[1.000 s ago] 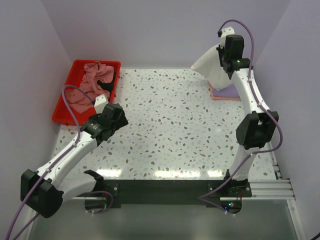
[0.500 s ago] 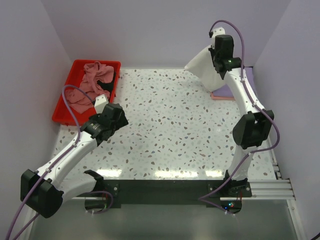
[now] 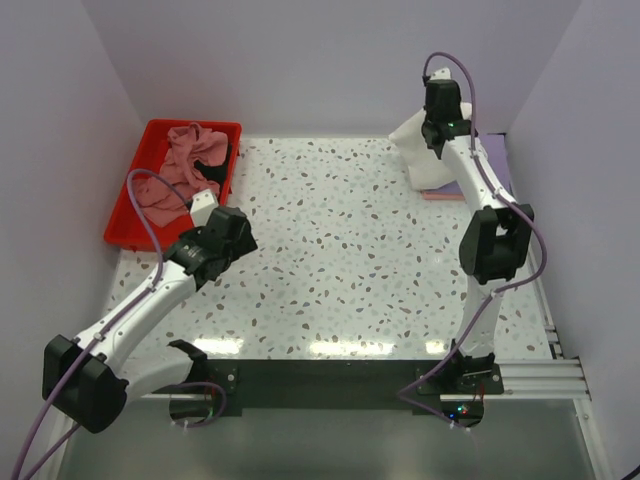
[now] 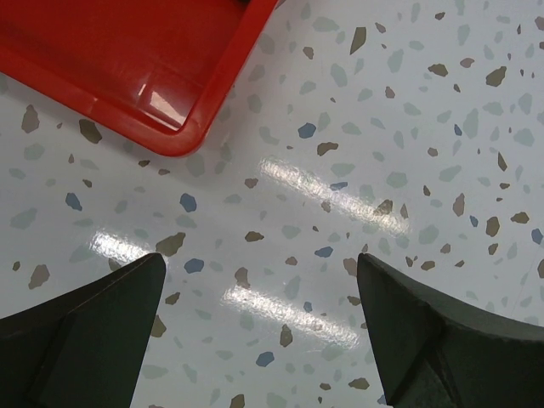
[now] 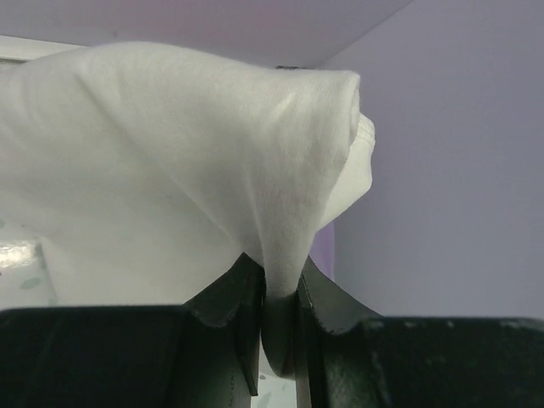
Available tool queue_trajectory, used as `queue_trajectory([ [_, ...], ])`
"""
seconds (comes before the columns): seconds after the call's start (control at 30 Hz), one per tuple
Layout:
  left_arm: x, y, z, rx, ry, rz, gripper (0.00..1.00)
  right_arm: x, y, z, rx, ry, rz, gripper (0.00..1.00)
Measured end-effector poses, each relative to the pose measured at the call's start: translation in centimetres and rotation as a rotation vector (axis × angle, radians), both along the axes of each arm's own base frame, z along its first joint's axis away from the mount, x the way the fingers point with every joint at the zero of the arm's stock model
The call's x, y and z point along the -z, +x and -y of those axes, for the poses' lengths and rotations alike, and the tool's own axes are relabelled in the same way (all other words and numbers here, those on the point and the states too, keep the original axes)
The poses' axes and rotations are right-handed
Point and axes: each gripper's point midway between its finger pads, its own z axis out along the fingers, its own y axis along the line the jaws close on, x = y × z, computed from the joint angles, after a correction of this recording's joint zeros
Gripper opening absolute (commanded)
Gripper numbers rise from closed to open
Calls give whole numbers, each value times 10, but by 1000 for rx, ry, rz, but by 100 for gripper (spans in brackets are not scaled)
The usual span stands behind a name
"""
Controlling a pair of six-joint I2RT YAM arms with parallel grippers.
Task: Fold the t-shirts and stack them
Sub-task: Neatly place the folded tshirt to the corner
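My right gripper [image 3: 436, 125] is raised at the back right, shut on a bunch of the white t-shirt [image 3: 420, 152], which hangs from it in a cone. In the right wrist view the white t-shirt [image 5: 212, 144] is pinched between the two dark fingers [image 5: 234, 297]. Under it lie a folded lavender t-shirt [image 3: 452, 186] and a pink t-shirt [image 3: 440, 195], only their edges showing. A dusty-pink t-shirt [image 3: 185, 160] and a black t-shirt [image 3: 214, 153] lie crumpled in the red tray [image 3: 130, 225]. My left gripper [image 4: 259, 327] hovers open over bare table beside the tray's corner.
The red tray's rounded corner [image 4: 170, 127] fills the top left of the left wrist view. Lilac walls close in the speckled table [image 3: 340, 250] on three sides; the right wall stands close to the right arm.
The right gripper has come down a little with the white t-shirt, which now hangs closer under it. The left arm has barely moved.
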Motion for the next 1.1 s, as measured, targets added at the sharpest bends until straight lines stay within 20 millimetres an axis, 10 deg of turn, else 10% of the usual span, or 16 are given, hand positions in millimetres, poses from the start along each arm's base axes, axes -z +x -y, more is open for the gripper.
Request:
queue_trajectory([
  [0.37, 9, 1, 1, -1, 18, -33, 100, 18, -5, 78, 202, 17, 10, 3],
  [0.7, 11, 2, 0, -5, 31, -47, 100, 41, 3, 92, 244, 22, 8, 5],
  [0.8, 11, 2, 0, -5, 31, -47, 100, 42, 3, 91, 247, 23, 10, 14],
  [0.93, 11, 1, -1, -5, 33, -50, 100, 41, 3, 92, 262, 31, 26, 74],
  [1.1, 11, 1, -1, -5, 33, -50, 100, 39, 3, 93, 276, 33, 37, 92],
])
